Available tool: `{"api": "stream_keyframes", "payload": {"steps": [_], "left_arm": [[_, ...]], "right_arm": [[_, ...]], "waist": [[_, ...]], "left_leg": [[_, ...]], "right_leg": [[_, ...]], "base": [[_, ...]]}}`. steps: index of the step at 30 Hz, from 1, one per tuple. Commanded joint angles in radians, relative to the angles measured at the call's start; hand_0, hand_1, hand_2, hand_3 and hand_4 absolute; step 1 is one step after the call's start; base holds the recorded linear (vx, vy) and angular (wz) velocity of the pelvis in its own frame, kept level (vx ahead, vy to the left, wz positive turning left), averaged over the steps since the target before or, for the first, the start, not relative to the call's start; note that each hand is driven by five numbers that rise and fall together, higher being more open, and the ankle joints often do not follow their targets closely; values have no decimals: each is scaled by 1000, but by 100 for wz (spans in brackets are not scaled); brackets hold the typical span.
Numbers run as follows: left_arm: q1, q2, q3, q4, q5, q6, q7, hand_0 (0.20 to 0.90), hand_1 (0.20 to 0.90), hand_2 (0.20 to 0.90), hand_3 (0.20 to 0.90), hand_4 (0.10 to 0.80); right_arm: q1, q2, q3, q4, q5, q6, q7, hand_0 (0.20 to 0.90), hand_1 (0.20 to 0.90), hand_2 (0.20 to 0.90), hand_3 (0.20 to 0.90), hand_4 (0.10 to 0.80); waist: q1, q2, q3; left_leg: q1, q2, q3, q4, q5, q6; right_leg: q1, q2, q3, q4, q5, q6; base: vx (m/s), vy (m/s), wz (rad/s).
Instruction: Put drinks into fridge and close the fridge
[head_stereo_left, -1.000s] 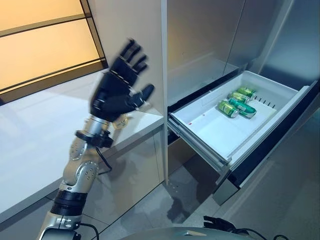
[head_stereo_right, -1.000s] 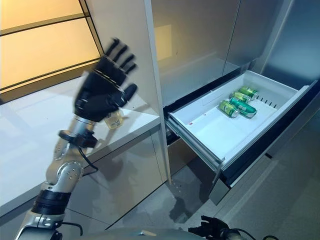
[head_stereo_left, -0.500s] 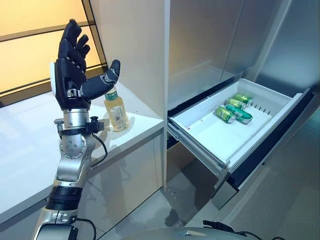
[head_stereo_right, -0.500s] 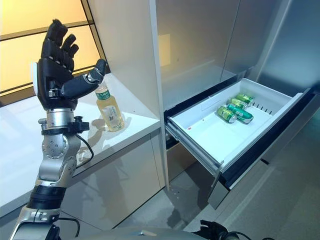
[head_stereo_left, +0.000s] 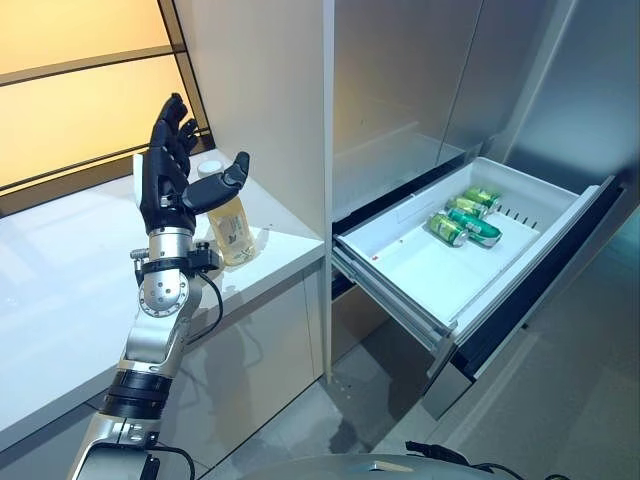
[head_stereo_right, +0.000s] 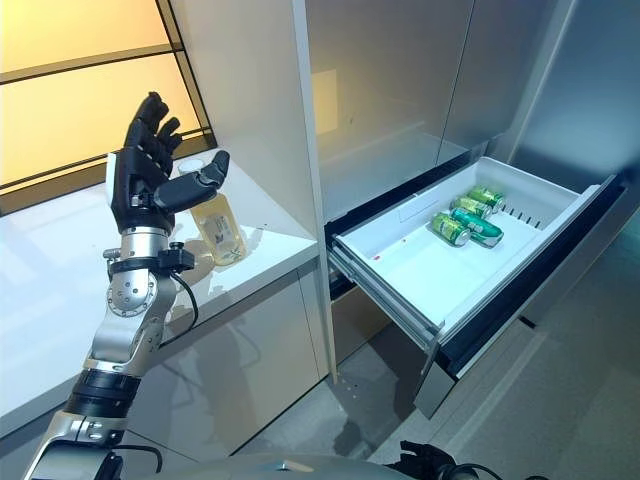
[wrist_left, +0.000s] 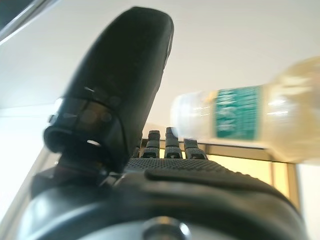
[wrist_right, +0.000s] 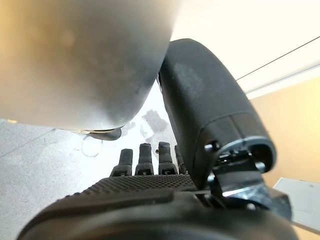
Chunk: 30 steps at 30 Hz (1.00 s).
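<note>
A clear bottle (head_stereo_left: 233, 228) of pale yellow drink with a green label and a white cap stands on the white counter (head_stereo_left: 70, 300), close to the tall cabinet wall. My left hand (head_stereo_left: 168, 188) is raised just left of the bottle, open, with its fingers straight up. Its thumb (head_stereo_left: 230, 172) reaches across in front of the bottle's neck. The bottle shows past the thumb in the left wrist view (wrist_left: 240, 120). The white fridge drawer (head_stereo_left: 400, 292) is pulled out at the right and holds green cans (head_stereo_left: 458, 214) at its far end. My right hand (wrist_right: 150, 200) hangs open over the floor.
The tall cabinet side panel (head_stereo_left: 265, 90) stands between the counter and the fridge. Steel fridge doors (head_stereo_left: 420, 70) rise behind the open drawer. The drawer's front panel (head_stereo_left: 520, 300) juts out over the grey floor (head_stereo_left: 330, 410).
My left hand swung from in front of the bottle up and to the left, then came down beside it with the thumb by its neck. It stayed open. The bottle and cans have not moved.
</note>
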Motion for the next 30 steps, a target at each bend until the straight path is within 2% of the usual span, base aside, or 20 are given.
{"api": "stream_keyframes", "payload": {"steps": [1, 30], "left_arm": [[-148, 13, 42, -12, 10, -54, -6, 900, 900, 900, 900, 800], [-112, 25, 32, 121, 114, -23, 55, 900, 900, 900, 900, 800]], "right_arm": [[3, 42, 38, 30, -17, -7, 27, 900, 900, 900, 900, 800], [9, 21, 22, 15, -37, 15, 50, 900, 900, 900, 900, 800]], "waist": [[-8, -8, -2], [-16, -9, 9]], "left_leg": [[69, -19, 20, 7, -142, 19], [78, -17, 37, 7, -143, 19]], "right_leg": [[-12, 1, 12, 70, -37, 42], [-10, 1, 17, 71, -35, 45]], "base": [[0, 0, 0], [5, 2, -1]]}}
